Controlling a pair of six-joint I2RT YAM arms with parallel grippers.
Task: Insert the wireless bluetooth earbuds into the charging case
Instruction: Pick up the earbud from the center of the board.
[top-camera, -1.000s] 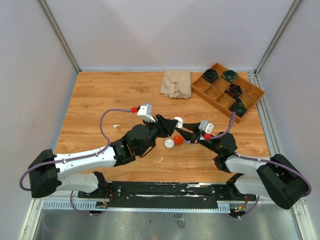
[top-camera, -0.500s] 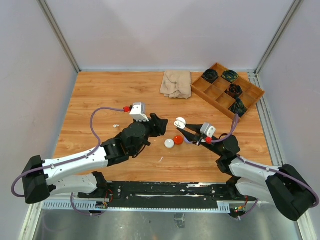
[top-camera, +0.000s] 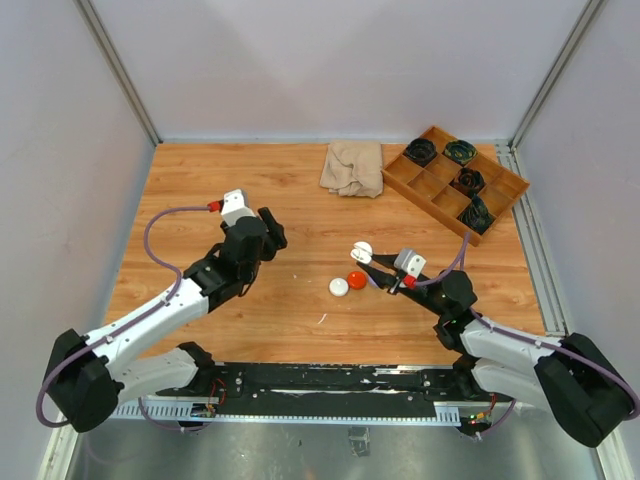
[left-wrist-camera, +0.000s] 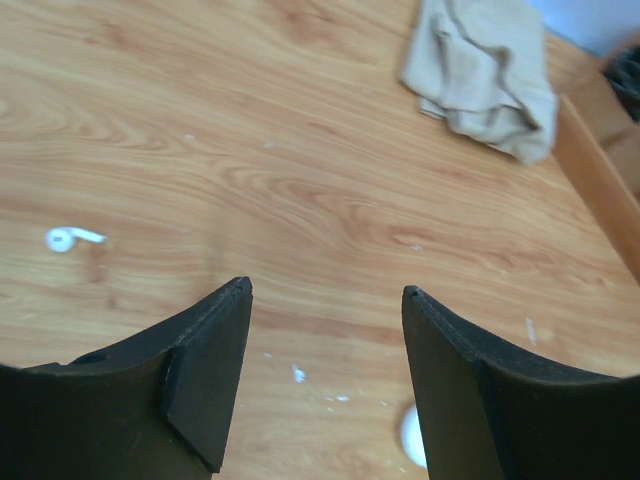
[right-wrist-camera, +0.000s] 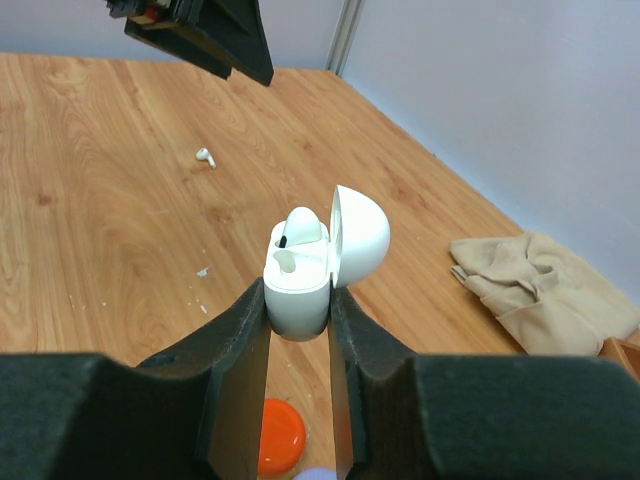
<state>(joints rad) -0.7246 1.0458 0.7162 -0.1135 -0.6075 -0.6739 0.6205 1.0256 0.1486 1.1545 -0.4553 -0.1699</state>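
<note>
Holding: my right fingers (right-wrist-camera: 298, 305) pinch the case (right-wrist-camera: 297, 288) by its base, lid tipped open, raised off the surface (right-wrist-camera: 90, 210).
Seated earbud (right-wrist-camera: 303, 226): one white piece sits upright in the case. The slot beside it looks free, though I can't see to its bottom.
Left fingers (left-wrist-camera: 325, 295): spread, nothing between them, hovering over bare wood.
Loose earbud (left-wrist-camera: 72, 238): flat on the surface, well to the left of the left fingers and a little ahead of them in the left wrist view.
Axis: head to the left, stem pointing right, so its length runs about parallel to the line between the two left fingers.
Nearer arm: left, and the right is busy with the case.
Next move, my guess: shift the left fingers over it and turn the wrist so they close across the stem.
</note>
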